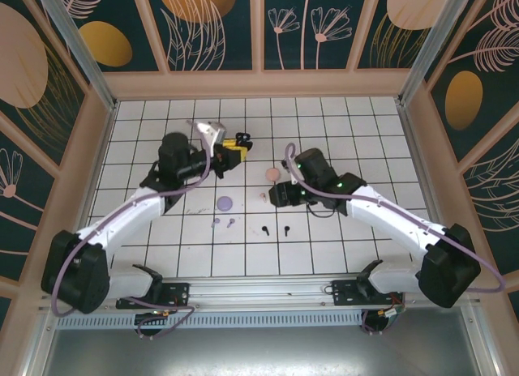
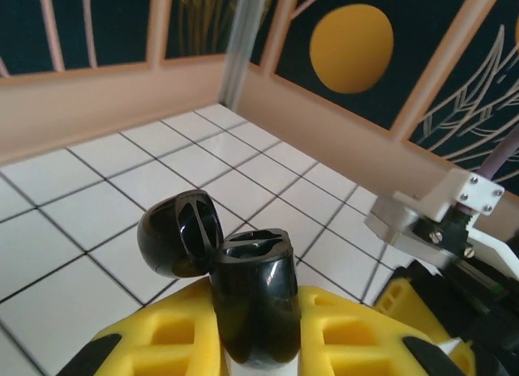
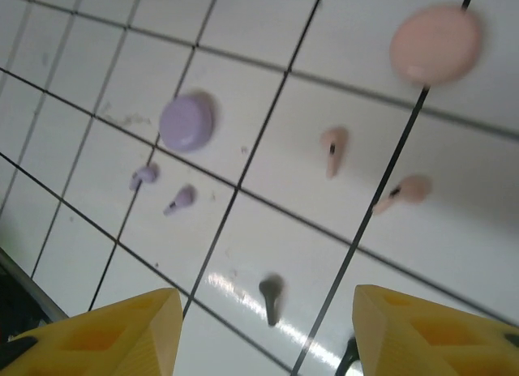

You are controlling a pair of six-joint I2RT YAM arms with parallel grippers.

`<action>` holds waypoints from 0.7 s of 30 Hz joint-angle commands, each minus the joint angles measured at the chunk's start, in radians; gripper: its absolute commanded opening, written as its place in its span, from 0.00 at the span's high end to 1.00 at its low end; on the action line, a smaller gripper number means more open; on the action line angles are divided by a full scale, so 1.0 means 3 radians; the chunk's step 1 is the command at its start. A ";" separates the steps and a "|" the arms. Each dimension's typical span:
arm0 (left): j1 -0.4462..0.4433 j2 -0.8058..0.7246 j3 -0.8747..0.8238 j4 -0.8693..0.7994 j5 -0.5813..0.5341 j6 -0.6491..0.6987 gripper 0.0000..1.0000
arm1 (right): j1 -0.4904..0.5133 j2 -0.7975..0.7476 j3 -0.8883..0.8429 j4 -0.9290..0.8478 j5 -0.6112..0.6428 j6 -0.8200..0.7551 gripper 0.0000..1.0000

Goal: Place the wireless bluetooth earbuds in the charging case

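Left arm point(image 1: 134, 214) and right arm point(image 1: 389, 218): matching build. White moulded link shells, with black rounded housings at shoulder, elbow and wrist joints. A lilac cable point(image 2: 501, 161) runs along the outside of each arm, looping free by the base and near the wrist. Small green lights point(image 1: 334, 184) glow on the right arm's black wrist block. Black base brackets point(image 1: 166, 295) at the tabletop's near edge. Jaws bright yellow and blocky, with moulded rectangular pockets. Left wrist carries a silver metal bracket point(image 2: 434, 210) with small screw heads on its face.
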State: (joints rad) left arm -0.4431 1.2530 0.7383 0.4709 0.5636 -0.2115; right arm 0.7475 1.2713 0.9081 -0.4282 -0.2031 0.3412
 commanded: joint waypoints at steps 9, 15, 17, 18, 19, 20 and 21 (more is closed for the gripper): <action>-0.0001 -0.0531 -0.0760 0.1632 -0.1043 -0.0071 1.00 | 0.0651 0.0407 -0.0166 -0.0040 0.0713 0.0978 0.45; -0.0001 -0.0481 -0.0865 0.2018 -0.1018 -0.0211 1.00 | 0.0812 0.0655 -0.0105 -0.0078 0.0935 0.1210 0.49; -0.0001 -0.0469 -0.0839 0.2000 -0.0961 -0.0228 1.00 | 0.0849 0.0717 -0.0102 -0.0039 0.0930 0.1265 0.50; -0.0001 -0.0464 -0.0826 0.1987 -0.0904 -0.0236 1.00 | 0.0876 0.0757 -0.0090 -0.0030 0.0937 0.1277 0.51; -0.0001 -0.0461 -0.0827 0.2001 -0.0870 -0.0247 1.00 | 0.0895 0.0798 -0.0074 -0.0030 0.0942 0.1285 0.51; 0.0000 -0.0452 -0.0829 0.2014 -0.0875 -0.0283 1.00 | 0.0922 0.0853 -0.0051 -0.0034 0.0947 0.1289 0.51; -0.0001 -0.0446 -0.0837 0.1996 -0.0910 -0.0317 1.00 | 0.0951 0.0902 -0.0022 -0.0042 0.0951 0.1297 0.52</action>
State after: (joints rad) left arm -0.4431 1.1122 0.4850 1.0008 0.2798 -0.2687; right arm 1.0096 1.5043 0.8673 -0.4305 0.0475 0.6914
